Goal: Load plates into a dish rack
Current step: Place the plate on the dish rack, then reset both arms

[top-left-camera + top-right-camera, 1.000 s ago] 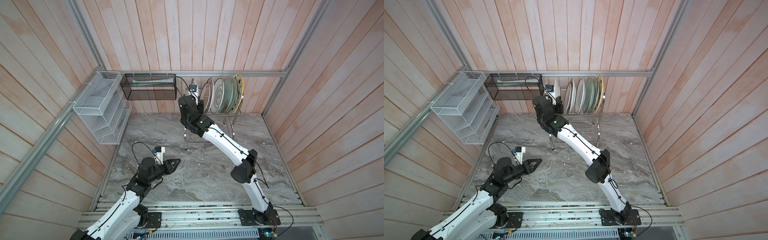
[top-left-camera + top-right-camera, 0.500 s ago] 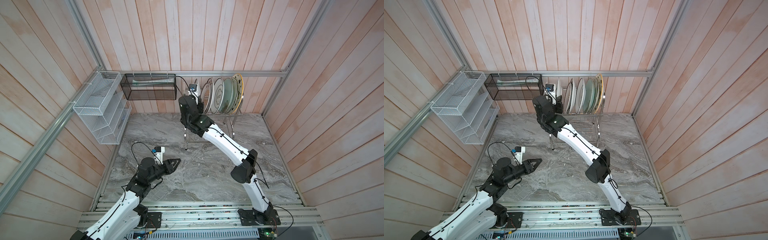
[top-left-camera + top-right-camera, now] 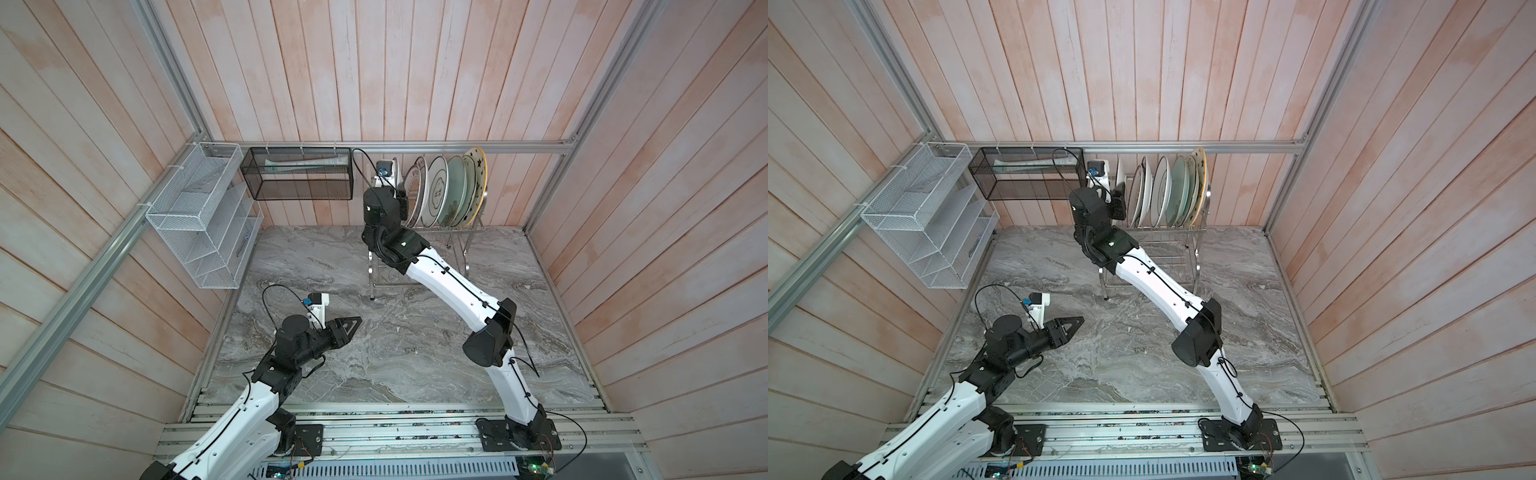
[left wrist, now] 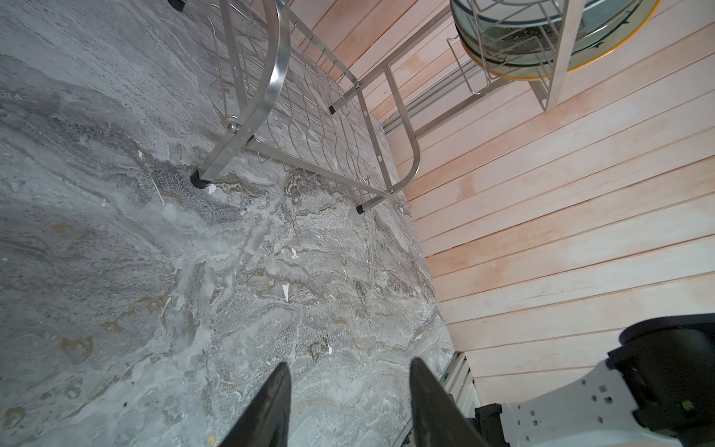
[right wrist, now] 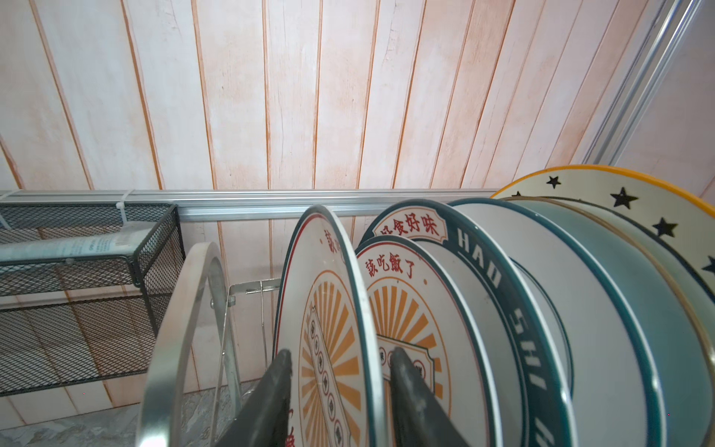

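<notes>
The plates (image 3: 440, 193) stand on edge in the upper tier of the dish rack (image 4: 279, 69), upper centre in both top views, against the back wall. The right end effector (image 5: 340, 352) is part open, its jaws either side of the rim of the nearest sunburst plate (image 5: 332, 302). The left end effector (image 4: 350, 363) hovers open and empty over the bench (image 3: 395, 340), lower left.

Robot test cell (plank walls (image 3: 374, 62), aluminium rails (image 3: 415, 432), marble tabletop (image 3: 395, 353)).

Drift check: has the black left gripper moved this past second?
No: left gripper sits as far from the steel wire dish rack as before, in both top views.
</notes>
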{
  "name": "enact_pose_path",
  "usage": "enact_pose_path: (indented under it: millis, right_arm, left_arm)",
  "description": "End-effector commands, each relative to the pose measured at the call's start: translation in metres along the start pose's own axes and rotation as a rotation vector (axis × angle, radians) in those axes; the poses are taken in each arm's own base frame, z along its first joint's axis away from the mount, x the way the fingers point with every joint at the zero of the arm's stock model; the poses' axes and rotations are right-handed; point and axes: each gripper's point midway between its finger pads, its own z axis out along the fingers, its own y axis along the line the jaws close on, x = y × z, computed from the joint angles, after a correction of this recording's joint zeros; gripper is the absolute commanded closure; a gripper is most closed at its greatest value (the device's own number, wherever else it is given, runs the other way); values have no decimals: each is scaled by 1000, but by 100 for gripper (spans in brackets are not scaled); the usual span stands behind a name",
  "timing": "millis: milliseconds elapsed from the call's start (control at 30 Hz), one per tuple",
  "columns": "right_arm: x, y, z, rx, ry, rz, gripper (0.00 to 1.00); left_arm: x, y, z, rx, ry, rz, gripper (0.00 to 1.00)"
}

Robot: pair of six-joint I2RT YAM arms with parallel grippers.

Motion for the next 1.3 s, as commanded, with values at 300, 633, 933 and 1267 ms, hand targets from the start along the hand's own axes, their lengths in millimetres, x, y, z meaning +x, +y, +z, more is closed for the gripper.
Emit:
enact_pose_path:
  millis: [300, 633, 933, 1267]
  right_arm:
    - [-41, -31, 1, -56, -43, 77, 53]
    - [-58, -45, -18, -266, -61, 188, 49]
    - [-75, -141, -71, -362, -176, 333, 43]
    - [-34, -294, -86, -131, -114, 278, 2]
  left_arm:
    - [0, 4, -1, -22, -6, 7, 45]
    - [-33, -10, -2, -85, -44, 104, 38]
    - [-103, -42, -11, -189, -150, 301, 29]
    - [-163, -53, -12, -339, -145, 383, 0]
